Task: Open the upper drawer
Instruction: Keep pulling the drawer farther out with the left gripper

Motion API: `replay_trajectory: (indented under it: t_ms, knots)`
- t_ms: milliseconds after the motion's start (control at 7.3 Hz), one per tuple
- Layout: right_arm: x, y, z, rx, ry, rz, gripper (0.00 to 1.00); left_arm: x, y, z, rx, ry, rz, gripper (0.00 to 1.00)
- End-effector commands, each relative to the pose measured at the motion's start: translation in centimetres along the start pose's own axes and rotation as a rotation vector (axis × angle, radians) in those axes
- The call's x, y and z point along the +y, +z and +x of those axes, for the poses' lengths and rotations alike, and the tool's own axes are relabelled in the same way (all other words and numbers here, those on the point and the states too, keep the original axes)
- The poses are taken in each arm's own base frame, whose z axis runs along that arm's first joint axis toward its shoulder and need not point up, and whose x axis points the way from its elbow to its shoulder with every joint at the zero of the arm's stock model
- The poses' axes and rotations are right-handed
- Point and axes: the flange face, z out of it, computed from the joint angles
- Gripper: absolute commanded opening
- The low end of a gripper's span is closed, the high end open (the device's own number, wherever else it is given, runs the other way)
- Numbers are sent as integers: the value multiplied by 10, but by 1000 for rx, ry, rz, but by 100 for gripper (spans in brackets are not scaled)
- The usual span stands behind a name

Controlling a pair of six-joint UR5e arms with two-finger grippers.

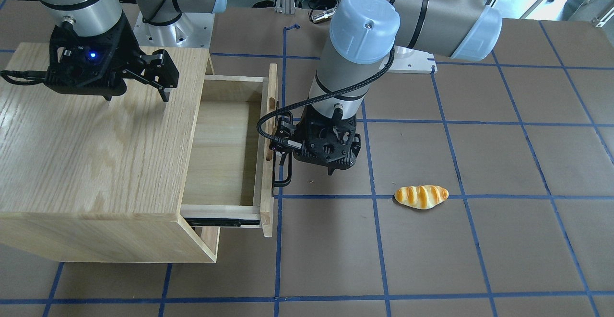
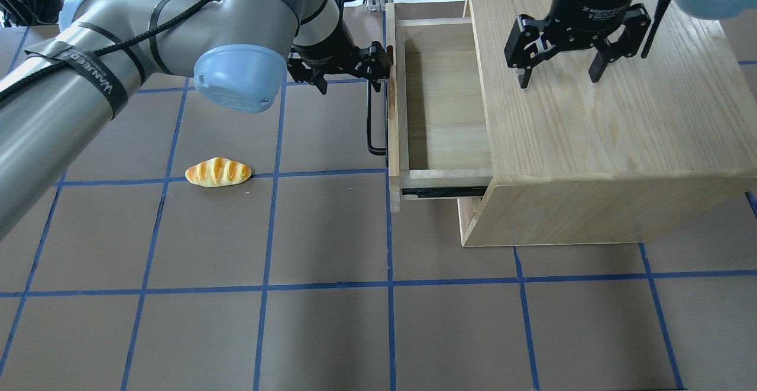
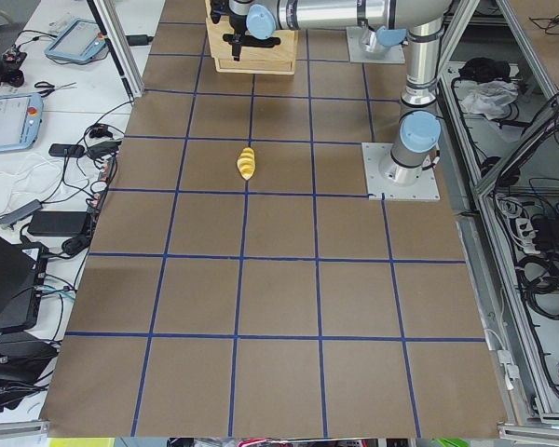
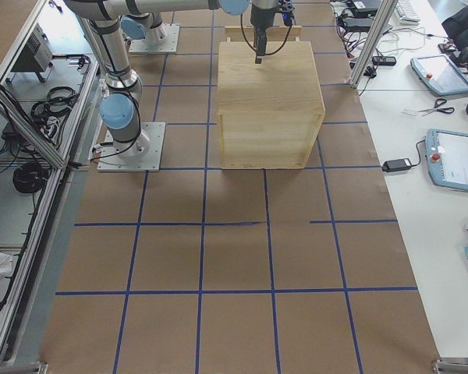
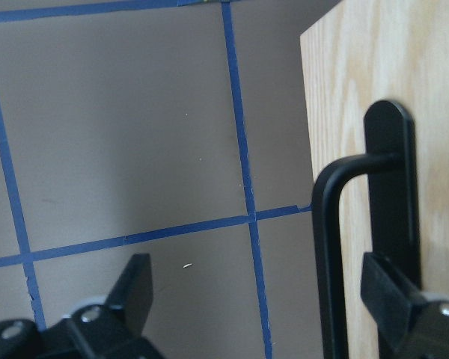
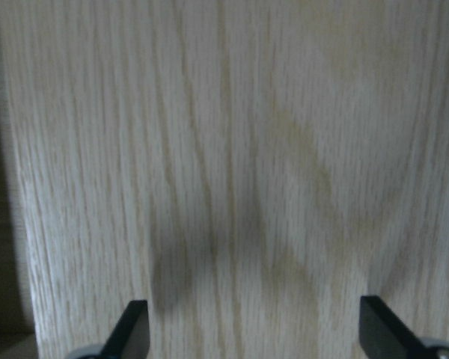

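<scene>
The upper drawer (image 1: 225, 149) is pulled well out of the oak cabinet (image 1: 86, 154), and its pale box is bare inside; it also shows in the overhead view (image 2: 443, 107). Its black bar handle (image 1: 283, 173) runs along the flat front (image 2: 391, 113). My left gripper (image 1: 279, 145) is at the handle, open. In the left wrist view the handle (image 5: 325, 247) stands between the spread fingers (image 5: 135, 288), with one finger close to the drawer front. My right gripper (image 2: 559, 77) is open and empty, just above the cabinet top (image 6: 232, 149).
A bread roll (image 1: 421, 196) lies on the brown table with blue tape lines, on the handle side of the drawer; it also shows in the overhead view (image 2: 217, 172). A black side rail (image 2: 443, 191) shows under the drawer box.
</scene>
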Motion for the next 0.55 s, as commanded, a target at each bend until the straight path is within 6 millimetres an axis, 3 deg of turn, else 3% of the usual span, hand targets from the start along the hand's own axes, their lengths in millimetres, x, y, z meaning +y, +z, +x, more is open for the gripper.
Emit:
replay_trajectory:
  t_ms: [0,411]
  knots:
    - [0,1,0,0,0,-1,100,-1,0,-2,-9,10,2,100]
    - [0,1,0,0,-2,-1,100,-2,0,-4,-21,32,5,100]
